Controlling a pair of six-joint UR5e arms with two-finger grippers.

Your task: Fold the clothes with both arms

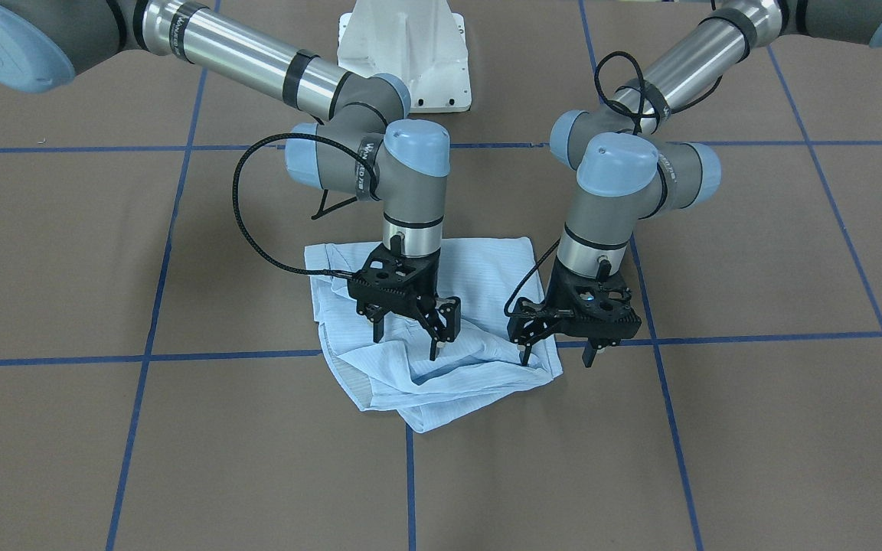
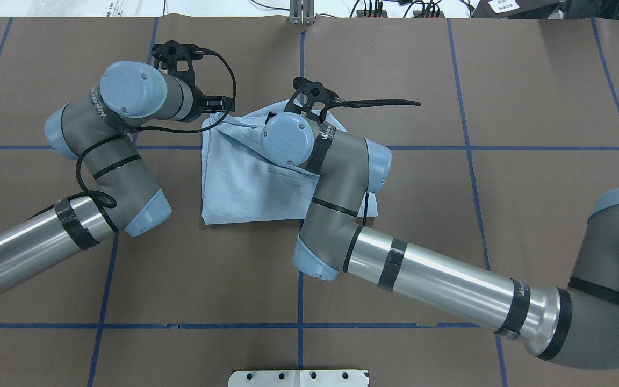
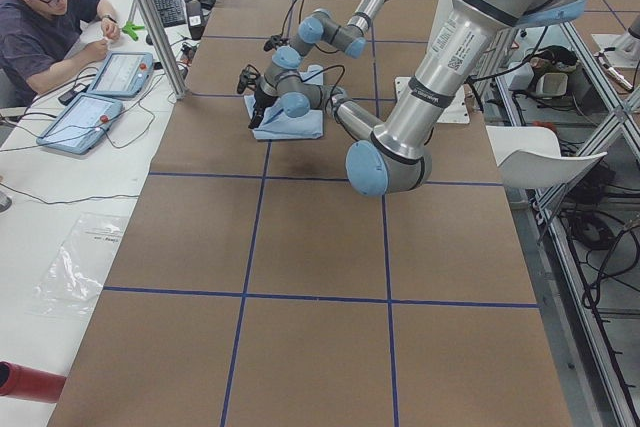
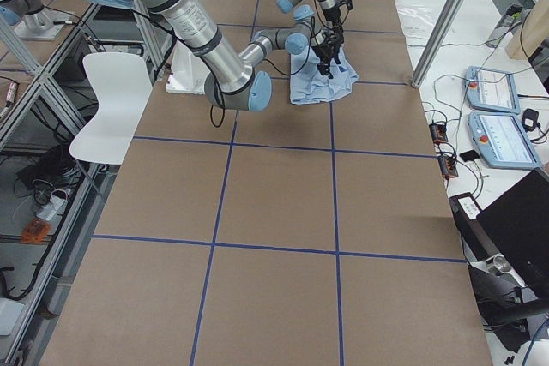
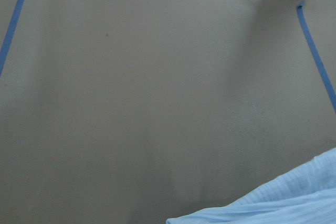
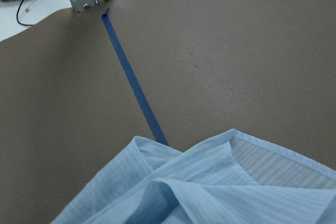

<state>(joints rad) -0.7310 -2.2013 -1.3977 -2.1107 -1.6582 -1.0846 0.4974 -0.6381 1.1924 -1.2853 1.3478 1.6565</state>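
One light blue shirt (image 1: 479,268) is lying in a rumpled, partly folded heap on the brown table (image 1: 181,459), directly under the right claw (image 1: 406,340). That claw is hanging with its two fingers spread apart, tips pointing down at the creased cloth and gripping nothing. The left claw (image 1: 557,353) is also standing open, straddling the shirt's side edge. One of its fingers is sitting over the cloth and the other over bare table just beside it. Whether any fingertip is actually touching the fabric cannot be told.

The front view is showing both pairs of fingers plainly, while in the overhead view the wrists are partly covering them and only the shirt's flatter near half is showing. The left wrist camera is catching just a corner of cloth at the bottom of its picture. The right wrist camera is looking over bunched folds and a hem, with a blue tape line (image 6: 131,77) running away beyond them.

Counted: one shirt, two arms, two claws, four fingers.
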